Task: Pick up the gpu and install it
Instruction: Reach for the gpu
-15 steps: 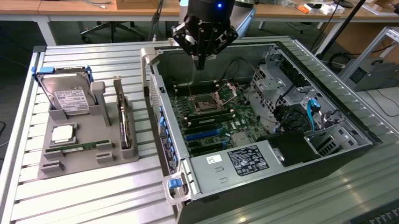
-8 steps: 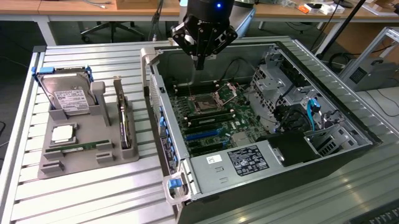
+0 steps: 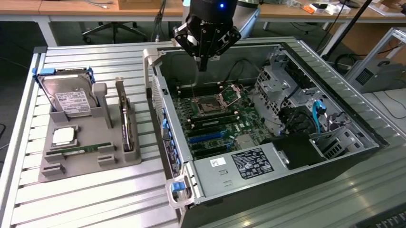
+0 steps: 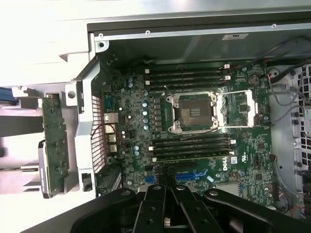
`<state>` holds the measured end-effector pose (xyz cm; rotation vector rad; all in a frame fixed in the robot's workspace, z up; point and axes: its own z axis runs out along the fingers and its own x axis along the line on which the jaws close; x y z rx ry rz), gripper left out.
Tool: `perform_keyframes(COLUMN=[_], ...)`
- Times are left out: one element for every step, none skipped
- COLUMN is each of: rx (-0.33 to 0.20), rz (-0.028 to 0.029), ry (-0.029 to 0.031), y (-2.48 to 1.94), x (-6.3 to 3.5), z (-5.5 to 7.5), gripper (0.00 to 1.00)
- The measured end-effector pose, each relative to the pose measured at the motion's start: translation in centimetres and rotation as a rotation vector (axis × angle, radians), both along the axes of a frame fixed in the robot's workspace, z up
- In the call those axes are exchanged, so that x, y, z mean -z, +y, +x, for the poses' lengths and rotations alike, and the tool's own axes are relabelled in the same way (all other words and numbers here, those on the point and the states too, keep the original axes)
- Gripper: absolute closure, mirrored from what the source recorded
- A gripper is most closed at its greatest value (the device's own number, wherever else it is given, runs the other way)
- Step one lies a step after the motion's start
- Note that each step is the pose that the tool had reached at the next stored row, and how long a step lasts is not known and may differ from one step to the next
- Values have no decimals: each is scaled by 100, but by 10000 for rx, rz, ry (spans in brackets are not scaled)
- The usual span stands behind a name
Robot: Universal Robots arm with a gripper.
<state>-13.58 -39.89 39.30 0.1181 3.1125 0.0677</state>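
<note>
step: we judge the pick not yet begun; nothing is held.
gripper [image 3: 203, 66]: jaws closed and empty, hanging over the open case [image 3: 304, 194].
gpu [image 3: 125, 118]: on edge in the holder [image 3: 76, 168], at 8 o'clock from the gripper in the exterior view, well apart.
need: we judge a grasp calls for parted jaws aligned with its thin top edge.

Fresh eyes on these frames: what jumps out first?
The open computer case dominates the exterior view's right, its green motherboard exposed. The black pincer hangs shut and empty above the far end of the case. On the exterior view's left, the gpu stands on edge in a grey holder, beside a hard drive.
</note>
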Motion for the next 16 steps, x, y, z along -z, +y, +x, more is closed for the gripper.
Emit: perform_keyframes(rx=[-1,-1,-1,-1,-1,-2,-1,-1,-1,-1,-1,-1,-1,-1,-1,-1], rz=[0,0,-1,-1,0,0,-1,0,-1,0,0,-1,-5,-5,-4,-4], ry=[0,0,0,0,0,0,0,0,0,-1,0,0,0,0,0,-1], y=[0,0,0,0,0,0,0,0,0,0,0,0,0,0,0,0], x=[0,0,0,0,1,1,1,1,1,2,2,3,4,4,4,5], z=[-2,-4,-6,-9,-11,-16,-19,-20,-22,-24,-25,-40,-43,-43,-44,-47], gripper=[89,89,89,89,89,89,89,89,89,89,89,89,89,89,89,89])
